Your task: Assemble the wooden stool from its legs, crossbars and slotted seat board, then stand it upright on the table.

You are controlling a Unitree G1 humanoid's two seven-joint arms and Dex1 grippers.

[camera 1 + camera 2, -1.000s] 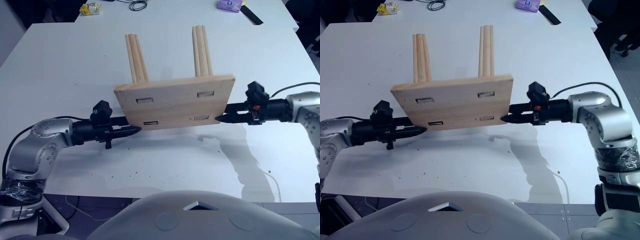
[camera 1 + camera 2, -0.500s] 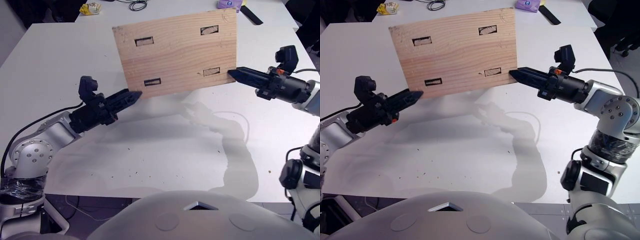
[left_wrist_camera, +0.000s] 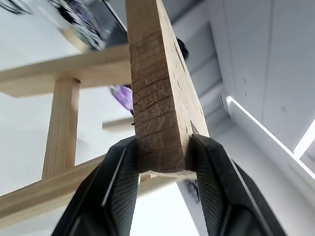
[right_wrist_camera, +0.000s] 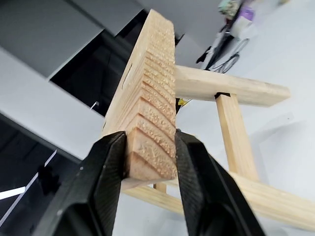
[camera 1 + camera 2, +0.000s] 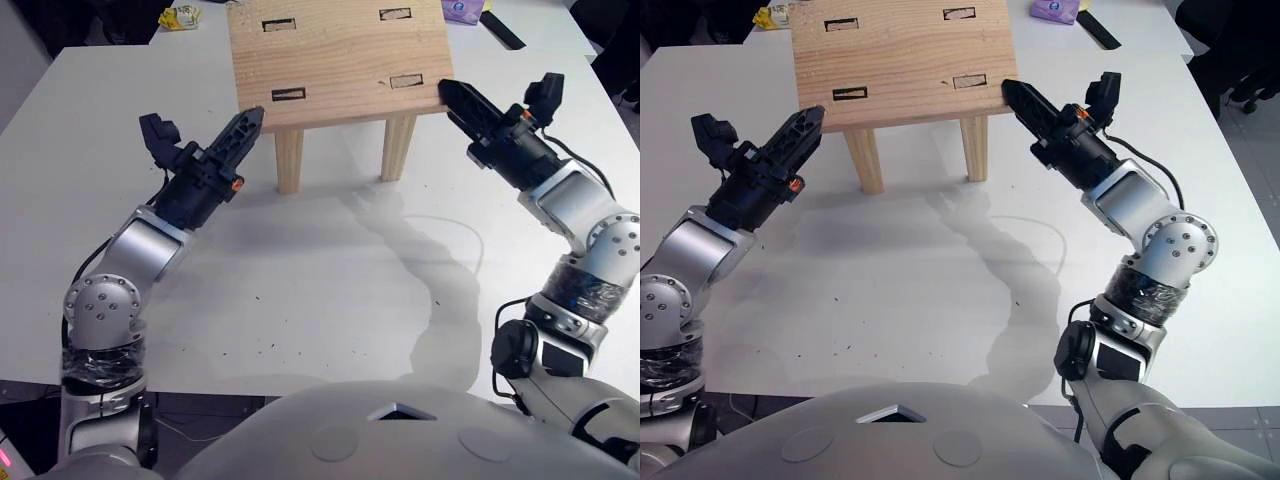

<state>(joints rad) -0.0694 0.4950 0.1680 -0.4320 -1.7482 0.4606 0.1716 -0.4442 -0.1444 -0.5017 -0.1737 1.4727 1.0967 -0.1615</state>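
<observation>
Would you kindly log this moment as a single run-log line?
left gripper: shut on seat board near corner | right gripper: shut on other near corner | legs: pointing down at table, contact unclear

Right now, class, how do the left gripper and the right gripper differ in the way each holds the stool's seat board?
The left gripper clamps the seat board at its near left corner; the right gripper clamps the near right corner. The left gripper angles in from the robot's left, the right gripper from its right. Both are shut on the board's edge.
</observation>
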